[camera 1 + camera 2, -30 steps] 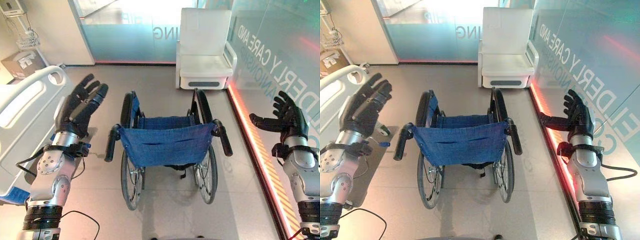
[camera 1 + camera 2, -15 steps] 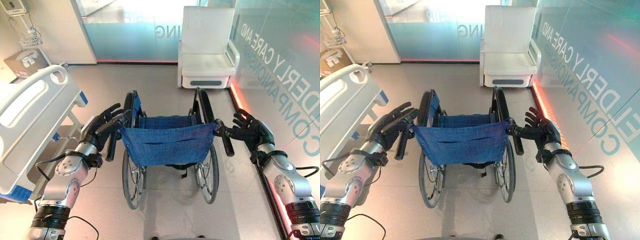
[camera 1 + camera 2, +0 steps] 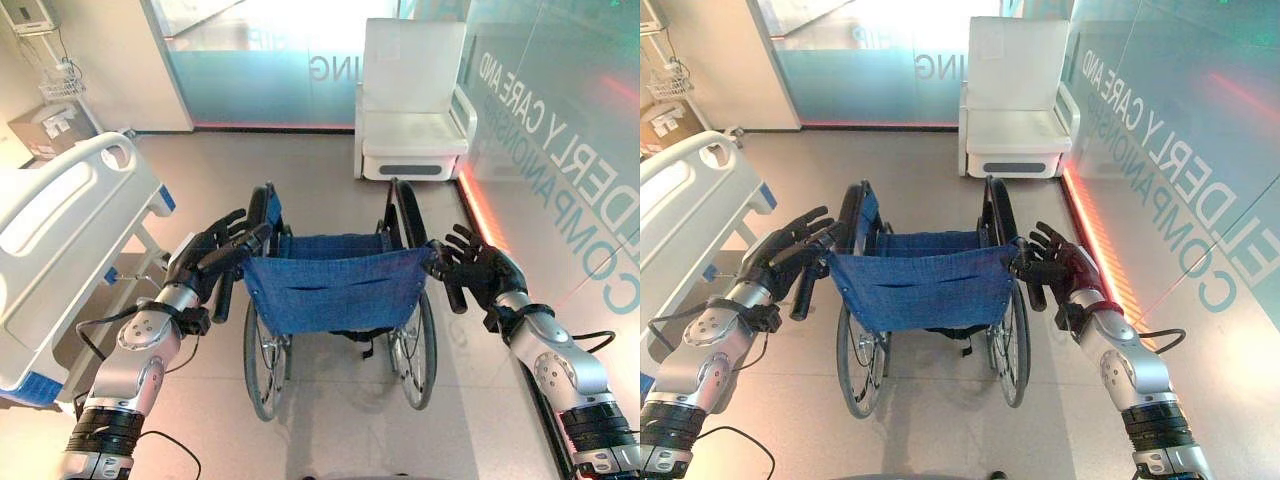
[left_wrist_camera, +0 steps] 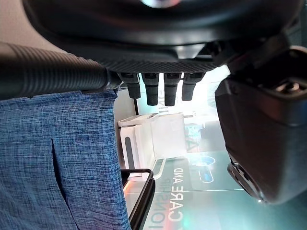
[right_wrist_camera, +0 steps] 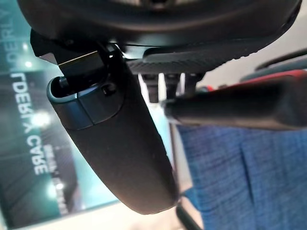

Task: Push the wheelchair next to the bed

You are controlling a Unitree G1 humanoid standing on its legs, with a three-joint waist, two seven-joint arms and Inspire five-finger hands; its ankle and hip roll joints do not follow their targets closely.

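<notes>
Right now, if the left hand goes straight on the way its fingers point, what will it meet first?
Most likely the wheelchair's left push handle: the left hand is open right beside it, fingers reaching toward the blue backrest. Depth is unclear, so it may already touch.

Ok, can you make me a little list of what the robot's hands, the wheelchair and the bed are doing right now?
wheelchair: blue fabric back, standing mid-floor, back toward the robot
left hand: at the left push handle, fingers straight, not curled round it
right hand: at the right push handle, fingers spread
bed: white, on the robot's left, apart from the wheelchair
armchair: white, beyond the wheelchair by the glass wall
</notes>
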